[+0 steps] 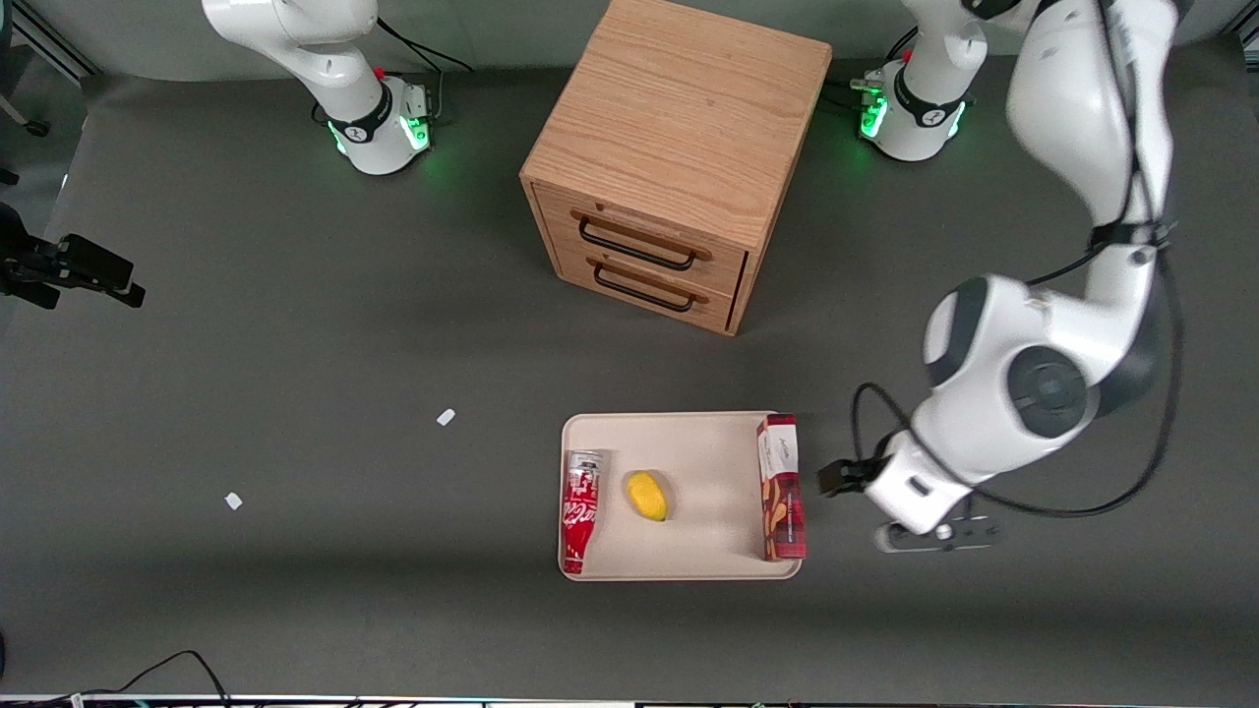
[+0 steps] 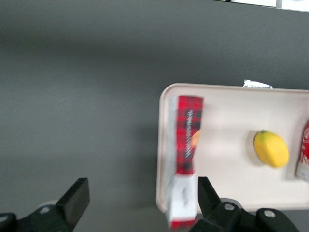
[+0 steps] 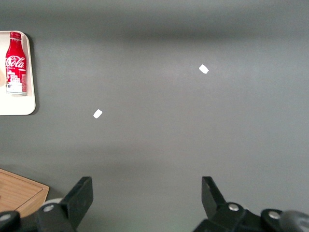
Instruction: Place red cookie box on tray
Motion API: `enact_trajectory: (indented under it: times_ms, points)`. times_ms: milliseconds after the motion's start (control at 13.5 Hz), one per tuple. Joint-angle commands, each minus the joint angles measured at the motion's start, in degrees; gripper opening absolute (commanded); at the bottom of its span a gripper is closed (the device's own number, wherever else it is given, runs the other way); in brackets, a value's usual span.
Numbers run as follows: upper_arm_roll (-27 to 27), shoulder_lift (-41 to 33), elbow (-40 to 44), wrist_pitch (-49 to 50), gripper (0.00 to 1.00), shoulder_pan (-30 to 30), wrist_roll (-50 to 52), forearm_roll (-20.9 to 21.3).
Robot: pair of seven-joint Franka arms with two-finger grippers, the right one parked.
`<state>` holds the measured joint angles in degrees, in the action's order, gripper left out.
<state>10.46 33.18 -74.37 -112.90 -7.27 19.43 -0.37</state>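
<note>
Currently the red cookie box (image 1: 780, 488) lies on the tray (image 1: 708, 551), along the tray's edge toward the working arm's end of the table, with its white panel end farther from the front camera than its red end. On the same tray rest a yellow lemon-like fruit (image 1: 647, 496) near the middle and a red-and-white soda bottle (image 1: 580, 509) lying along the edge toward the parked arm's end. The box, fruit and bottle are apart from one another.

The gripper (image 1: 836, 478) hangs just beside the tray, off its edge toward the working arm's end, near the cookie box but not touching it. Seen from the left wrist, the two black fingers (image 2: 75, 199) stand spread wide, released, with nothing between them; the box (image 2: 186, 154) and the tray's rim (image 2: 161, 145) lie below them.

A wooden two-drawer cabinet (image 1: 679, 157) stands on the dark grey table (image 1: 295, 344), farther from the front camera than the tray, both drawers closed. Two small white scraps (image 1: 446, 417) lie on the table toward the parked arm's end.
</note>
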Motion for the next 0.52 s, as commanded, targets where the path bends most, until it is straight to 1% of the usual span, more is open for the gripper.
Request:
enact_trajectory:
  times_ms: [0,296,444]
  points:
    - [0.8,-10.6,-7.2,7.0,1.0,4.7,-3.0,-1.8]
    - [0.8,-19.8,-7.5,18.8,1.0,12.0,-4.3,-2.0]
    - [0.7,-24.1,-9.6,22.7,1.0,14.5,-9.3,-1.5]
